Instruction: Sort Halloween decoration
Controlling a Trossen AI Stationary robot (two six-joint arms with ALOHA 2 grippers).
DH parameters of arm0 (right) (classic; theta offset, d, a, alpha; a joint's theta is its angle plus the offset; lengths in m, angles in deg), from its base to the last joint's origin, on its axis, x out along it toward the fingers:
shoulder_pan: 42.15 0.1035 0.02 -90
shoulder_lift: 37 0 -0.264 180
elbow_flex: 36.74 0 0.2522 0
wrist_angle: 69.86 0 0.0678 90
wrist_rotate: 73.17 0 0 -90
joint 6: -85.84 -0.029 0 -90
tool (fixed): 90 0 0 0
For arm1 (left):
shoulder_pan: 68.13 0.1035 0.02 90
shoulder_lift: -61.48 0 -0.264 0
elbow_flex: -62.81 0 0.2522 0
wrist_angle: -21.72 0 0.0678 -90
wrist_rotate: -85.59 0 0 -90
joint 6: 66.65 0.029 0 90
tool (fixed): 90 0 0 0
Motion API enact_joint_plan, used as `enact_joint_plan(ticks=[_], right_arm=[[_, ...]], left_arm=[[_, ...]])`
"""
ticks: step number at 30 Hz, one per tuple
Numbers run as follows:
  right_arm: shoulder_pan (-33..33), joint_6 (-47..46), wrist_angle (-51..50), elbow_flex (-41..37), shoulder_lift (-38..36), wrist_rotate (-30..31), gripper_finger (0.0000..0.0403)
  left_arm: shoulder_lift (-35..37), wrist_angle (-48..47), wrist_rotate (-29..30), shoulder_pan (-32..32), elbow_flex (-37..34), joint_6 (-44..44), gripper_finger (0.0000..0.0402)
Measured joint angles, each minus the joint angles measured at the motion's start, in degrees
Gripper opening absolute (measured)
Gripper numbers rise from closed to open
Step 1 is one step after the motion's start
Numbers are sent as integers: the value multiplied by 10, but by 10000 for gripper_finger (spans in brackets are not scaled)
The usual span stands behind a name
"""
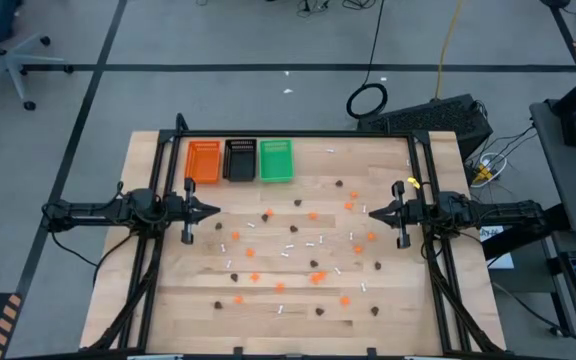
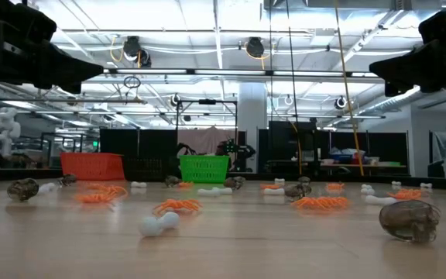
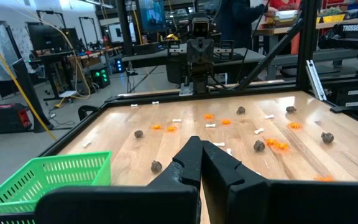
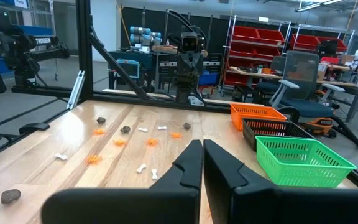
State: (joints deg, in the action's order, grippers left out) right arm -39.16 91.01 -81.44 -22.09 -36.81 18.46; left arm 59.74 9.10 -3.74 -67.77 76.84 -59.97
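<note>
High view: three trays, dozens of scattered trinkets, left claw and right claw both pinched together, empty.

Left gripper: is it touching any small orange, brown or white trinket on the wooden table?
Apart. The high view shows the left gripper, shut, at the table's left side, with bare wood between it and the nearest trinkets.

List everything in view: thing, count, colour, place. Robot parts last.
Table: one, light wood, centre.
Orange tray: one, far edge, leftmost of three.
Black tray: one, middle of the row.
Green tray: one, rightmost of the row.
Orange trinkets: many, scattered mid-table.
Brown trinkets: many, scattered among them.
White sticks: many, scattered too.
Left gripper: shut, empty, left side.
Right gripper: shut, empty, right side.
</note>
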Motion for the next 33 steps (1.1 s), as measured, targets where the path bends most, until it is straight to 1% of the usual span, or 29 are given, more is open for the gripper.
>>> enact_joint_plan(ticks=[10,14,17,22,24,27,29,33], right_arm=[[0,-3,-3,0,0,-2,0],[0,-51,-3,0,0,-1,0],[0,-27,-1,10,0,7,0],[0,-25,-12,31,11,18,0],[0,-22,-12,50,21,21,0],[0,-27,-36,90,43,42,0],[0,-30,-65,124,64,57,0],[0,-27,-109,206,117,62,0]], left_arm=[[0,0,0,0,0,0,11],[0,0,0,0,0,0,11],[0,0,0,0,0,0,11],[0,0,0,0,0,0,11],[0,0,0,0,0,0,11],[0,0,0,0,0,0,11],[0,2,0,0,0,0,11],[0,3,3,0,0,0,11]])
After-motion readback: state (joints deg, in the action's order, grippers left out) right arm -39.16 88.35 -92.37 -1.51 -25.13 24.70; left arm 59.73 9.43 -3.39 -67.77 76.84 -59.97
